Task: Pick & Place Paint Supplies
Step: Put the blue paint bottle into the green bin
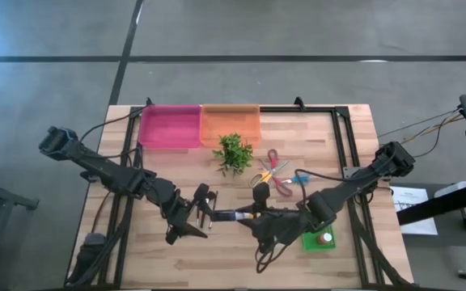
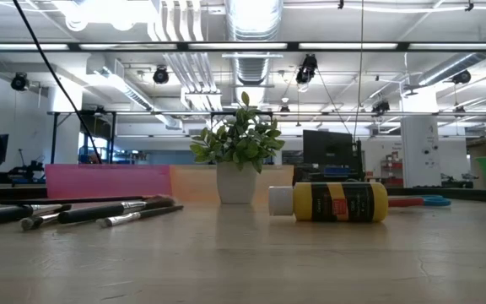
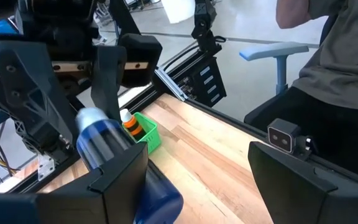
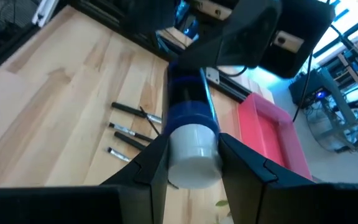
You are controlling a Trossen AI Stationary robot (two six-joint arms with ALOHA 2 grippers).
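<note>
A blue paint bottle (image 4: 188, 106) with a white cap hangs in the air between my two grippers, above the table's middle (image 1: 231, 216). My right gripper (image 4: 191, 149) is shut on its cap end. My left gripper (image 3: 197, 168) stands open around the bottle's base end (image 3: 157, 199), which lies close beside one finger (image 3: 120, 177). Several thin dark brushes (image 4: 132, 127) lie flat on the table below. A yellow bottle (image 2: 332, 203) with a white cap lies on its side. Neither gripper shows in the low view. My right gripper pinches the bottle's white cap (image 4: 194, 158) between its two fingers (image 4: 151, 165). The fingers come about level from the table's right and lie along the bottle. The bottle is lifted clear of the table, roughly level, base toward my left gripper. My left gripper may touch the bottle's base with one finger; I cannot tell.
A pink bin (image 1: 170, 127) and an orange bin (image 1: 230, 125) stand at the far edge, a potted plant (image 1: 233, 151) in front of them. Scissors (image 1: 275, 171) lie right of the plant. A green basket (image 1: 319, 240) holding a small bottle stands near right. A person sits at the table's near side.
</note>
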